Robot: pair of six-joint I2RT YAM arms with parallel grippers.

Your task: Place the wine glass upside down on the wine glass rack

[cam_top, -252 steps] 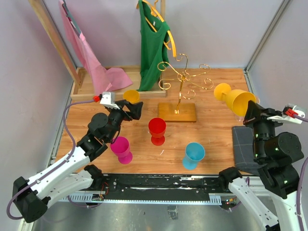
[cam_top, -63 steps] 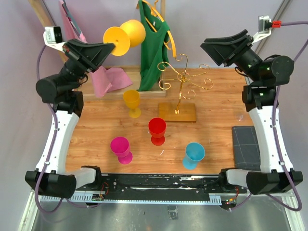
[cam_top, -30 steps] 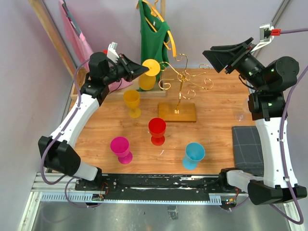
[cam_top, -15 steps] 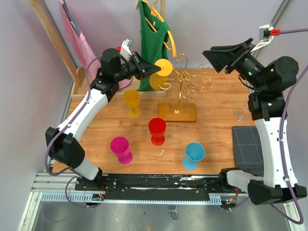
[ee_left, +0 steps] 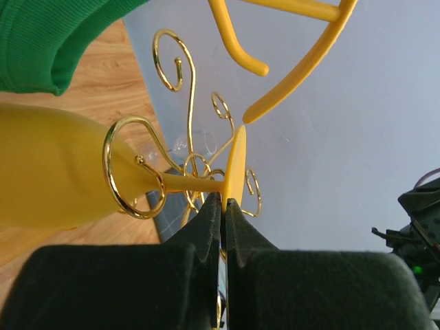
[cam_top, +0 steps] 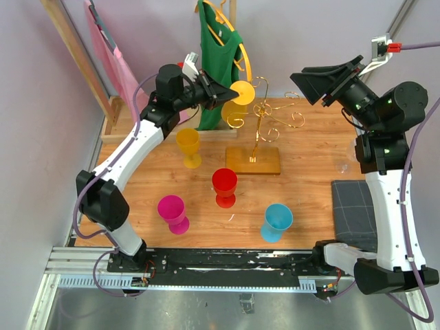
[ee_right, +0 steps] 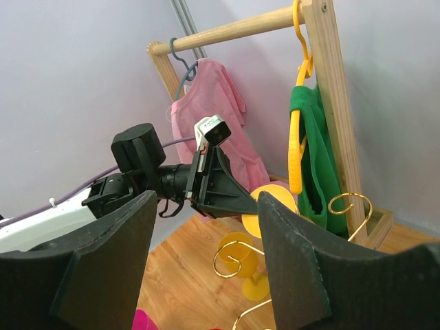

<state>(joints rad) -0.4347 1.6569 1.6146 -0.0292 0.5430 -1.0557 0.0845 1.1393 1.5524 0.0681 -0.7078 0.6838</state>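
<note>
Lilac walls [cam_top: 309, 27] enclose a wooden table [cam_top: 309, 185], where the gold wine glass rack [cam_top: 260, 127] stands toward the back. I log the yellow wine glass [cam_top: 241, 92] at the rack's left curled arms, in the air, with its long axis tilted, foot uppermost and bowl below. The left gripper [ee_left: 223, 206] is pinched tight on the foot's rim; the right gripper [cam_top: 308, 81] is raised, jaws wide, empty.

Left end effector [ee_left: 223, 206] clamped, right arm [cam_top: 386, 185] raised

We see the yellow wine glass [cam_top: 241, 91] aloft, tipped upside down at the curled arms of the gold wine glass rack [cam_top: 254, 160] by the desk's [cam_top: 313, 148] far edge.
</note>
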